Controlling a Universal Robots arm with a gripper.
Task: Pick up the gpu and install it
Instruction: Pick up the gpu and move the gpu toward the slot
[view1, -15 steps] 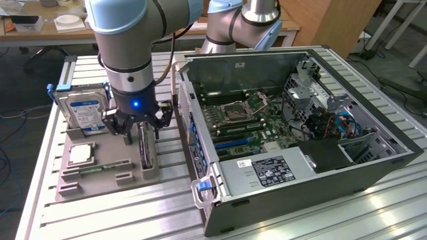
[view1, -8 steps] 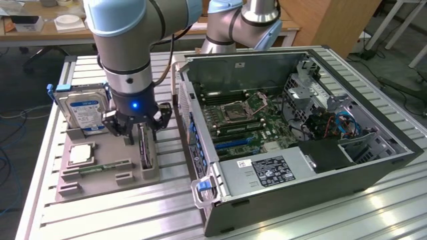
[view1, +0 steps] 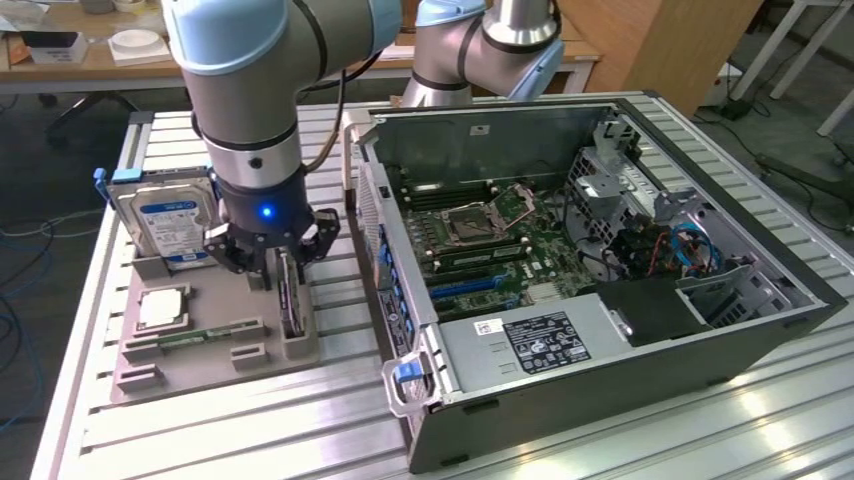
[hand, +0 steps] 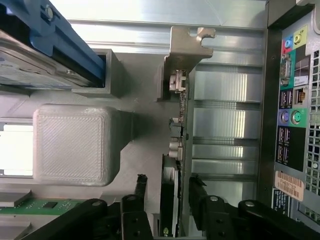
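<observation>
1. The pincer (view1: 280, 265) hangs at the end of the grey-and-blue robot arm (view1: 247, 100), lowered over the thin black rectangular gpu (view1: 290, 302).
2. The gpu stands on its long edge in a slot of the grey plastic holder tray (view1: 200, 365), on the tray's side nearest the open black computer case (view1: 601, 395).
3. In the wrist view the pincer (hand: 169, 187) straddles the gpu (hand: 177, 125), one black finger (hand: 141, 186) on each side of the card's upper edge.
4. The jaws are partly open. A gap shows between one finger and the card, and the other finger is just beside the card or touching it; which of the two cannot be told. The card is not clamped, and it sits in its slot.
5. The gpu's silvery end bracket (hand: 186, 47) points away from the pincer in the wrist view.
6. A silver hard drive with a blue label (view1: 174, 222) stands upright at the far end of the tray, held in a blue frame.
7. A narrow green memory stick (view1: 207, 336) stands on its long edge and a square silvery processor chip (view1: 160, 307) lies flat in the tray on the exterior view's left of the gpu.
8. Tray and case both rest on the slatted aluminium surface (view1: 267, 435). The case lies on its side with the green motherboard (view1: 494, 240) exposed.
</observation>
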